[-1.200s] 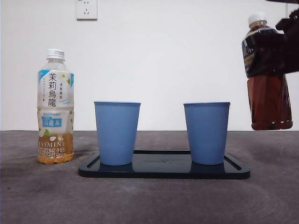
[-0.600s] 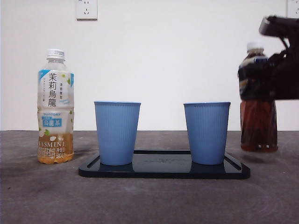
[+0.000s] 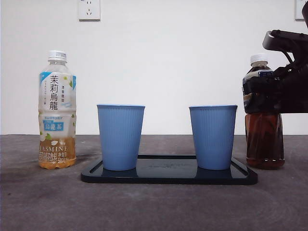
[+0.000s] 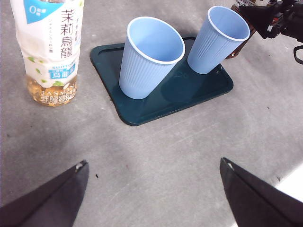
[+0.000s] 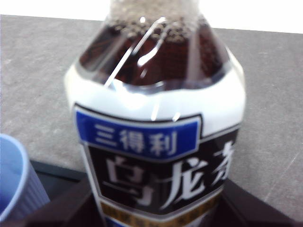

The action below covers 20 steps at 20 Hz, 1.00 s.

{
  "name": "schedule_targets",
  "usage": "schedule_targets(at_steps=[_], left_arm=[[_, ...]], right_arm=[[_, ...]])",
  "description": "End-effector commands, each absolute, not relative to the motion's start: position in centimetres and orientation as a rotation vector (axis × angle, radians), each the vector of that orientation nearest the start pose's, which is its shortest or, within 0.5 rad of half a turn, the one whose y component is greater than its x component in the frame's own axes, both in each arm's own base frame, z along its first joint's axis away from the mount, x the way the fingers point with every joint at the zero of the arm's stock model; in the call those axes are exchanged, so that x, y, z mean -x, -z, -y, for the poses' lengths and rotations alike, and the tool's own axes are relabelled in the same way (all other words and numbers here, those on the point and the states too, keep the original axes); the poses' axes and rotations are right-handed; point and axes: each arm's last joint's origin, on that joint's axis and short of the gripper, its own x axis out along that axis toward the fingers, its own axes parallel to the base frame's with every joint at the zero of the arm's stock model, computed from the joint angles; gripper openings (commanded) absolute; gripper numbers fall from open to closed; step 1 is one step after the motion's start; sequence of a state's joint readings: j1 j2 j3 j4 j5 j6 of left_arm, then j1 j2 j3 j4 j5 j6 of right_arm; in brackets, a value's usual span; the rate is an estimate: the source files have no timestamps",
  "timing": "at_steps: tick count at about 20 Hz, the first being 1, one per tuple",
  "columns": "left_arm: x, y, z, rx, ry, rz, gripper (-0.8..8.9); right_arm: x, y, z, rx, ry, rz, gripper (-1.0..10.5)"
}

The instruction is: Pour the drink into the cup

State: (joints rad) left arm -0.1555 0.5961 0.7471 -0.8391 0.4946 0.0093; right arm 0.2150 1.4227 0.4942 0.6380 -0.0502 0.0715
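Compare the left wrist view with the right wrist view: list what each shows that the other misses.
Left wrist only: the jasmine oolong bottle, the near blue cup, the whole dark tray, both cups empty, and the open left claw.

Right wrist only: the dark oolong tea bottle's label close up, held in the right claw.

Shared: the far blue cup and grey table.

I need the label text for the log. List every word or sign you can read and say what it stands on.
"茉莉烏龍", "SUNTORY", "JASMINE": on the jasmine tea bottle at the table's left; its smaller print is too small to read.
"三得利": on the blue band of the dark tea bottle in the right gripper; the large white characters below read "乌龙茶".
Blue cups, tray, wall socket: no text.
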Motion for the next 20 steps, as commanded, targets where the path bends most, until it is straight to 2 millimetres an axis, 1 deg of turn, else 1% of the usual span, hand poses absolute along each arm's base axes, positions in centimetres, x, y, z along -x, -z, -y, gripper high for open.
schedule_targets(at_steps=[1, 4, 6, 9, 12, 20], left_arm=[[-10.4, -29.5, 3.1, 0.100, 0.633, -0.662, 4.42], [-10.4, -29.5, 3.1, 0.099, 0.633, -0.661, 4.43], [-10.4, -29.5, 3.1, 0.099, 0.633, -0.661, 4.43], [-10.4, -29.5, 3.1, 0.100, 0.633, -0.662, 4.43], [-10.4, -29.5, 3.1, 0.100, 0.633, -0.662, 4.43], [-10.4, -29.5, 3.1, 0.099, 0.633, -0.660, 4.47]], right_arm=[[-26.6, -18.4, -6.0, -0.018, -0.256, -0.254, 2.8], [-26.6, -18.2, -6.0, -0.012, -0.255, -0.278, 2.9], [-26.5, -18.1, -6.0, -0.011, -0.251, -0.287, 3.5], [-26.5, -18.1, -5.9, -0.008, -0.233, -0.292, 3.8], [-26.5, -18.1, -5.9, -0.009, -0.233, -0.292, 3.8], [-25.7, -19.4, -5.8, -0.009, -0.229, -0.277, 4.2]])
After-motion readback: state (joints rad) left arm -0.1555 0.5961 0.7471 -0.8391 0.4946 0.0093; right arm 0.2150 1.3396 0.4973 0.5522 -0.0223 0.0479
